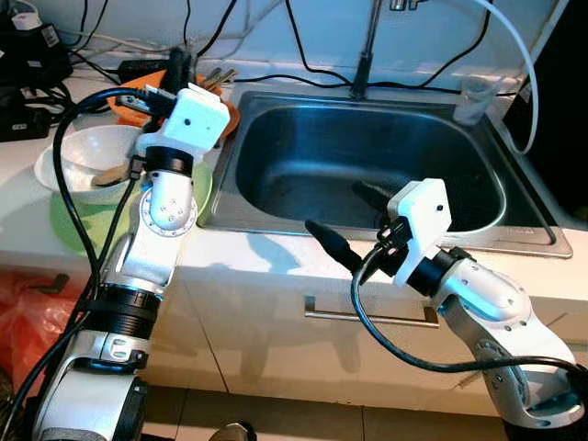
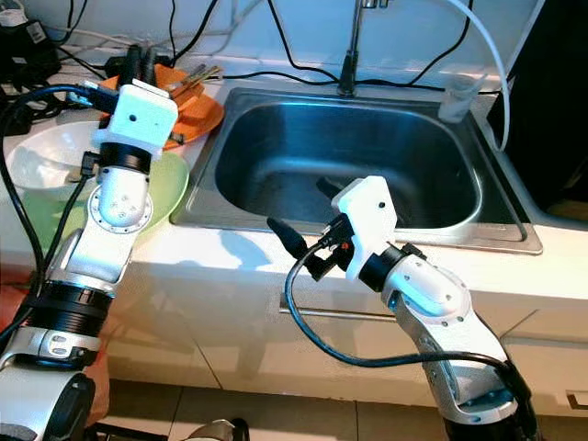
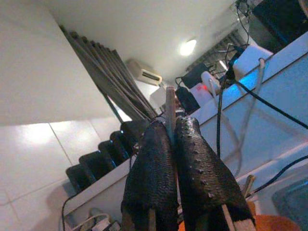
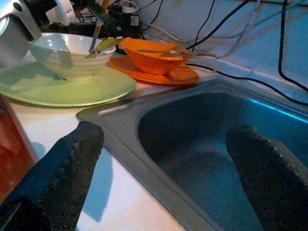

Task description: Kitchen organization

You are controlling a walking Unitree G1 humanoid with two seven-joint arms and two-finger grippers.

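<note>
Left eye view: left gripper (image 1: 181, 73) raised at about ten o'clock of the frame, above the shallow orange plastic bowl (image 1: 225, 115) and its orange plate on the white counter (image 1: 248, 253); fingers mostly hidden behind the white wrist housing. White ceramic bowl (image 1: 78, 152) sitting on a round pale-green plate (image 1: 69, 230) at nine o'clock, a spoon resting inside. Empty stainless steel sink (image 1: 358, 156) at the centre, slim tap stem at twelve o'clock, clear plastic cup (image 1: 476, 96) at two o'clock on the rim. Right gripper (image 1: 354, 220) at five o'clock of the sink, over its front rim, fingers spread wide, nothing between them.

Right eye view: same layout, shifted; chopsticks lying in the orange bowl, black cables trailing along the back wall.

Left wrist view: the two black fingers pressed together, pinching a thin brown stick (image 3: 170, 110), probably a chopstick, pointing up toward the ceiling and wall tiles.

Right wrist view: spread fingertips (image 4: 72, 159) framing the sink's near corner, one over the counter edge, the other over the basin; green plate, white bowl and orange bowl beyond at eleven o'clock.

Judged early in the task: dishes stacked on the counter, not yet sorted or moved, sink bare, one stick lifted. Left to do: placing that stick and dealing with the bowls and plates.
</note>
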